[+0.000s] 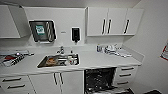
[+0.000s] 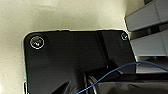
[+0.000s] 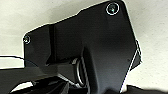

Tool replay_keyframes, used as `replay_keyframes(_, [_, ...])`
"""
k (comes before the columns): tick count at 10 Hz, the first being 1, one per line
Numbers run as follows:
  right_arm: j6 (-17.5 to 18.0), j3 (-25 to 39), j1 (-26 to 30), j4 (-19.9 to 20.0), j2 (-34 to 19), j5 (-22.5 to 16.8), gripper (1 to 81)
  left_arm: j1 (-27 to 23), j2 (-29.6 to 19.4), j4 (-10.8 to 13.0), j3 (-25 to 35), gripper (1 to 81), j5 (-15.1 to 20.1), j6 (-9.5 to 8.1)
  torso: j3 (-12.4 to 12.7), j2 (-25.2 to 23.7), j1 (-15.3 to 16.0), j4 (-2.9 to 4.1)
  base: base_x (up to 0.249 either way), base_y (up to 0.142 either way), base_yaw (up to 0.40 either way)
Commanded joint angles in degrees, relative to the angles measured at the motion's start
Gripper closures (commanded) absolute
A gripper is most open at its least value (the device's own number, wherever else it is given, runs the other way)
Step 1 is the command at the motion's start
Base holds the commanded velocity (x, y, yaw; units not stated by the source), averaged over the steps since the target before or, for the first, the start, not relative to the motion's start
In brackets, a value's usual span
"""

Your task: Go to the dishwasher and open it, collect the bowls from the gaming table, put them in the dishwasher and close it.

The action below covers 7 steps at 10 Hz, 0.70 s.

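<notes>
The robot faces the kitchenette, where the dishwasher (image 1: pixel 99 79) at five o'clock gapes open below the counter (image 1: pixel 95 60), ready for loading, though gripper states can't be told.

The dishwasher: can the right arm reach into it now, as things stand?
Probably yes, once the arm comes nearer. The dishwasher stands open under the counter, its dark inside facing the robot, and nothing stands in front of it.
</notes>
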Motion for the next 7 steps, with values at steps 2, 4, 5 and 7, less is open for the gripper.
replay_keyframes(2, [-0.19, -0.06, 2.42, -0.6, -0.38, -3.21, 1.0, -2.2, -0.55, 0.63, -0.25, 1.0, 1.68, 0.67, 0.19, 6.78, -4.35, 0.0, 0.0, 0.0, 0.0])
replay_keyframes(4, [-0.19, -0.06, 2.42, -0.6, -0.38, -3.21, 1.0, -2.2, -0.55, 0.54, -0.25, 1.0, 1.77, 0.67, 0.28, 10.61, -6.82, 0.0, 0.0, 0.0, 0.0])
replay_keyframes(5, [-0.19, -0.06, 2.33, -0.6, -0.38, -3.12, 1.0, -2.2, -0.55, 0.54, -0.25, 1.0, 1.86, 0.67, 0.28, 12.62, -8.13, 0.0, 0.0, 0.0, 0.0])
replay_keyframes(7, [-0.19, -0.06, 2.16, -0.68, -0.38, -3.12, 1.0, -2.2, -0.55, 0.54, -0.25, 1.0, 2.12, 1.64, 0.28, 10.93, -7.04, 0.0, 0.0, 0.0, 0.0])
